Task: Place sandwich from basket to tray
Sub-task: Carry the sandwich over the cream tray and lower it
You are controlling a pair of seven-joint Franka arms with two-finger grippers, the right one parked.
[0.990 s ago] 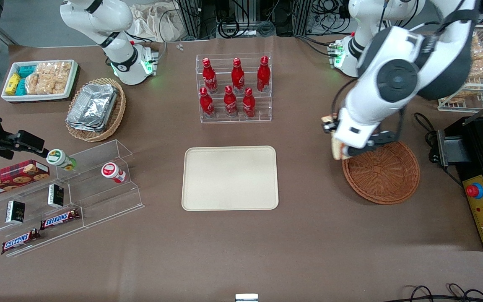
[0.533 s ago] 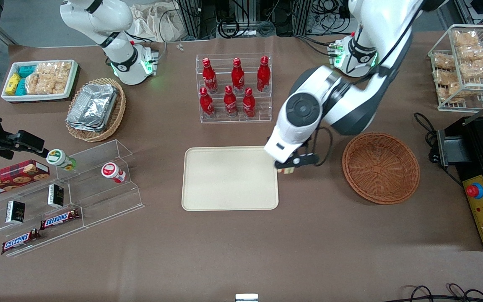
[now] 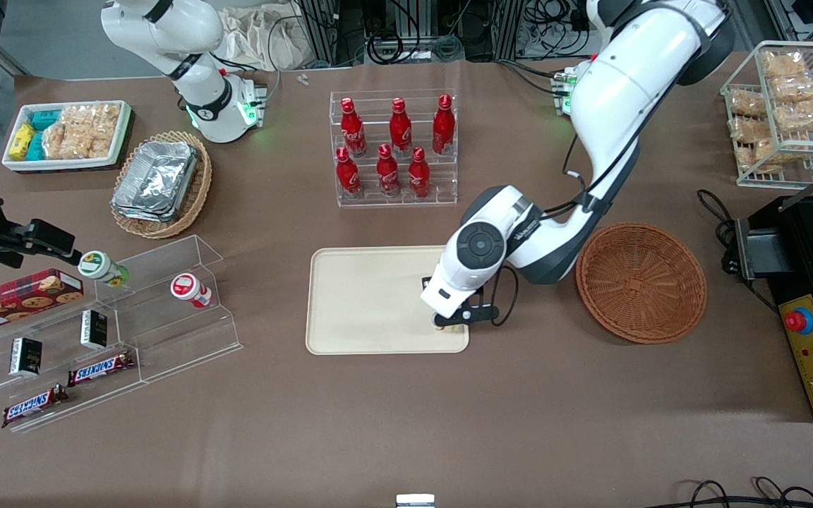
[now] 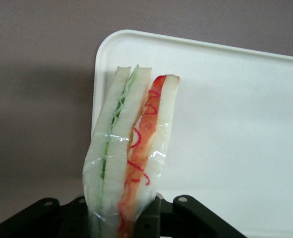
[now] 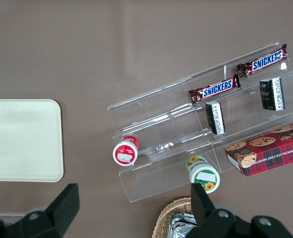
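Since a second ago your gripper (image 3: pixel 450 326) swung from the basket (image 3: pixel 641 282) to the tray's (image 3: pixel 371 296) four-o'clock corner — clenched on the sandwich (image 4: pixel 129 158) — release next.

"SNICKERS" on two chocolate bars (image 5: pixel 214 89) in the acrylic rack (image 5: pixel 186 148)
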